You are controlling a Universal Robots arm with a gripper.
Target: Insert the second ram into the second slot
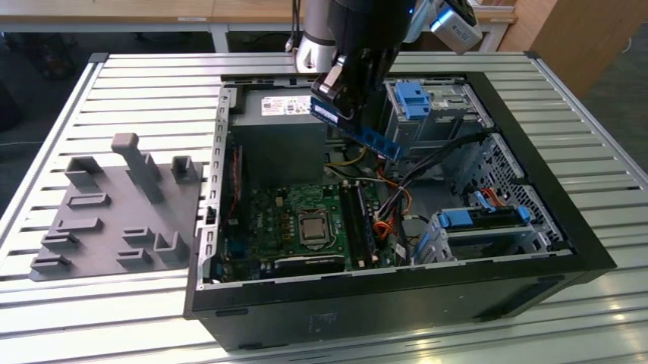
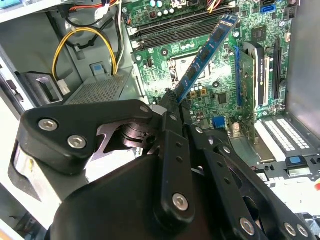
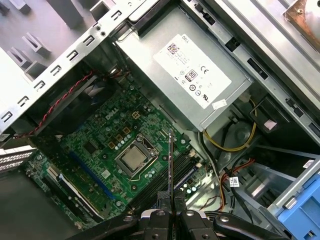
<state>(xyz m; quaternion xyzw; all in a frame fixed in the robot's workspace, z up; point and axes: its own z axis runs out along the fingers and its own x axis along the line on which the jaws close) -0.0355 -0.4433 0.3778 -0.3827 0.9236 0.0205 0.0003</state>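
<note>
Exterior view: end effector [image 1: 341, 108] holds second ram [image 1: 377, 138] over motherboard [image 1: 288, 208] in case [image 1: 354, 311].

Your arm [image 1: 360, 45] shows glossy black in the exterior view, with a silver-grey cylinder [image 1: 316, 38] joined to it and a grey box [image 1: 457, 24] edged in light blue mounted alongside. Your gripper [image 2: 172, 100] is matte black all over: flat link bars [image 2: 75, 132] with rounded ends, pinned by silver round-headed screws [image 2: 180, 201] sunk in shallow recesses. Behind the bars you can see a dark ribbed hub [image 2: 132, 134]. In the first wrist view the same black bars carry smaller silver screws.
</note>
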